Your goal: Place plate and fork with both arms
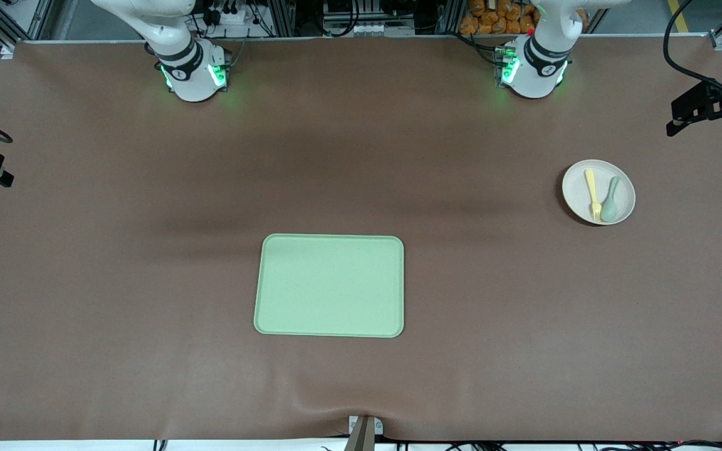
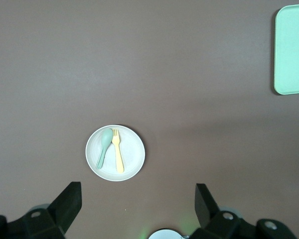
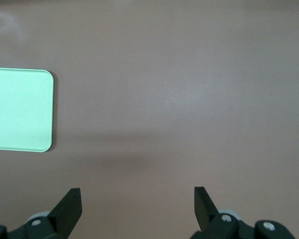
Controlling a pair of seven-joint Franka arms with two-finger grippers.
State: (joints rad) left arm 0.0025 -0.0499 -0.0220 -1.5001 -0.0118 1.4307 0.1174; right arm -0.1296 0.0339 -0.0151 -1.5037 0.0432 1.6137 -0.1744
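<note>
The left gripper (image 2: 138, 199) hangs high over the table's left-arm end, fingers spread wide and empty; the right gripper (image 3: 138, 201) hangs likewise over the right-arm end, wide apart, holding nothing; the plate (image 1: 621, 183) lies well apart from the green tray (image 1: 329, 285), toward the left arm's end and farther from the front camera; the fork (image 1: 593, 194) lies on it beside a spoon (image 1: 611, 200).

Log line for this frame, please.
left tool open, high over table | right tool open, waiting | fork on plate | tray
</note>
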